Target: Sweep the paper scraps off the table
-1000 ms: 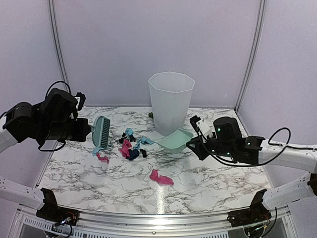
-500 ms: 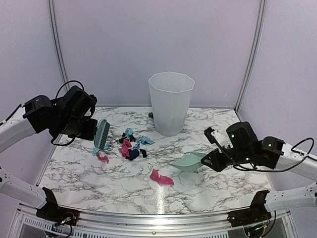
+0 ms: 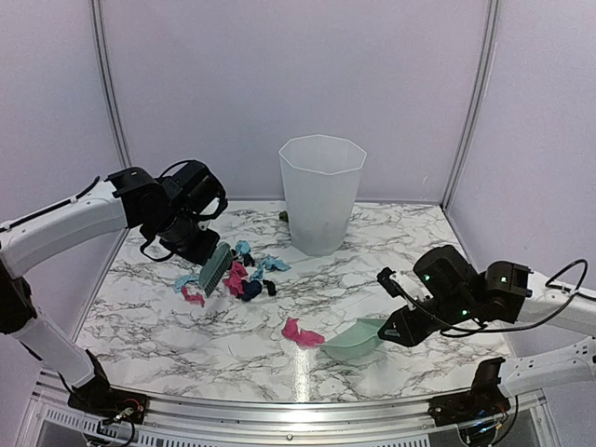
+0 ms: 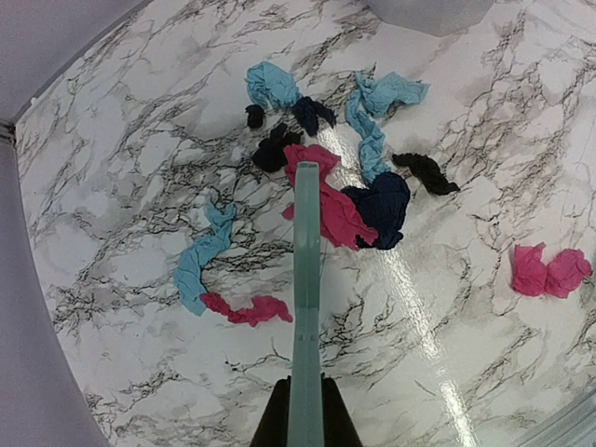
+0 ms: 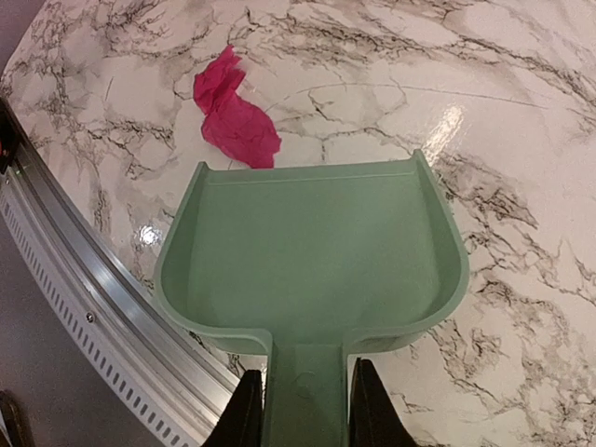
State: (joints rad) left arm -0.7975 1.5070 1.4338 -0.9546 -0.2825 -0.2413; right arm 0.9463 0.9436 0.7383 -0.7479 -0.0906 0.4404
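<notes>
Barely started: the dustpan (image 5: 312, 270) is empty and the scraps (image 4: 326, 200) all sit on the table (image 3: 410, 233), most bunched back-left, one pink near the front edge. The left gripper (image 4: 304, 414) is clamped on the brush (image 4: 305, 279), the right gripper (image 5: 304, 400) on the dustpan's handle.

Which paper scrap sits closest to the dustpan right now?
The lone pink scrap, lying by itself just off the mouth of the dustpan. All the other scraps are bunched farther away, next to the brush.
</notes>
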